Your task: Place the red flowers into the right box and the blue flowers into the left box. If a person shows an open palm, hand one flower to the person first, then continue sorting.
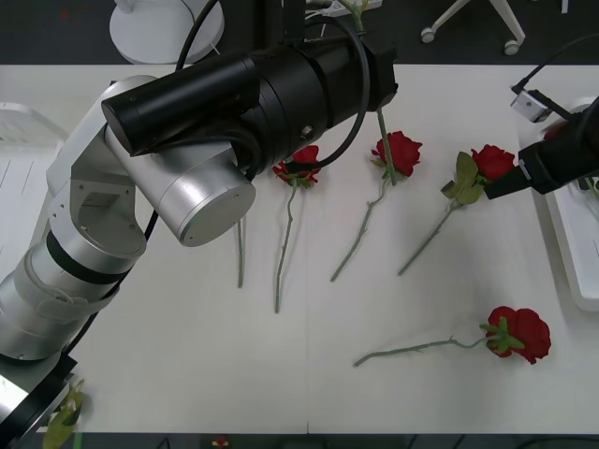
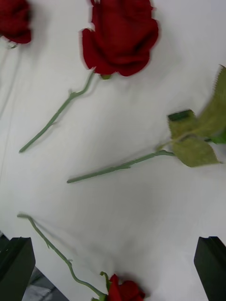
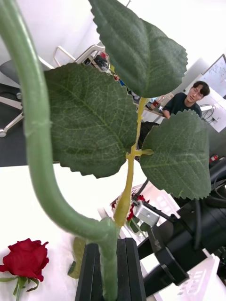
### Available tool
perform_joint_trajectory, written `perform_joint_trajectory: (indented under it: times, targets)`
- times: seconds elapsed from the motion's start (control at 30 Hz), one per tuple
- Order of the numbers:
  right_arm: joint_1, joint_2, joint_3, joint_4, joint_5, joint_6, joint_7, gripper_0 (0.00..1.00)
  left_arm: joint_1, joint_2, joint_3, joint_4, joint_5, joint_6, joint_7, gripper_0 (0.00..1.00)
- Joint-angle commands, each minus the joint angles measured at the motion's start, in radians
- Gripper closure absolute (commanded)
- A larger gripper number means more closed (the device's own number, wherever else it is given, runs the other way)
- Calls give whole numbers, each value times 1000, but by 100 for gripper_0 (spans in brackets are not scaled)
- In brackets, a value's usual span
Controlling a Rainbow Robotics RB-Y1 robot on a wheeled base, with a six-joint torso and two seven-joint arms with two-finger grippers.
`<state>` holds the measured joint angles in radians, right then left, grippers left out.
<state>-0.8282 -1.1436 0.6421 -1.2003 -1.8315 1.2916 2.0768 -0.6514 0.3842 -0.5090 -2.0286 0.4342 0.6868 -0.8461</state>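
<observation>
While the left claw [image 3: 109, 273] clamps a springy stem [image 3: 37, 141], the right claw [image 2: 113, 268], fingers apart, hangs over light roses [image 2: 121, 40] beside the right box [image 1: 573, 253]; grip mid-stem

Four red flowers [image 1: 398, 152] lay in a row across the middle of the surface [image 1: 187, 355], stems trailing toward the robot. A fifth lay alone, nearer, to the right. The right box [image 1: 573, 253] sat at the far right edge, the left box [image 1: 19, 168] at the far left.
</observation>
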Motion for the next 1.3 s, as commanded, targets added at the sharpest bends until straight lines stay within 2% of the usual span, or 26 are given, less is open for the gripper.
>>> perform_joint_trajectory:
  times: [0.03, 0.2, 0.3, 0.57, 0.8, 1.3]
  targets:
    - [-46, -62, -35, 51, -252, 97, 213, 0, -53, -25, -10, -30, -12, -18, -16, 100]
    - [-43, -77, -39, 56, -459, 129, 255, 0, -53, -25, -10, -30, -12, -18, -16, 100]
    - [-43, -79, -56, 24, -515, 140, 255, 0, -53, -25, -10, -30, -12, -18, -16, 100]
    - [11, -54, -156, -120, -519, 126, 244, 0, -53, -25, -10, -30, -12, -18, -16, 100]
    - [109, -15, -182, -291, -505, -34, 215, 0, -53, -25, -10, -30, -12, -18, -16, 100]
    - [109, 100, -179, -409, -331, -121, 65, 0, -53, -25, -10, -30, -12, -18, -16, 100]
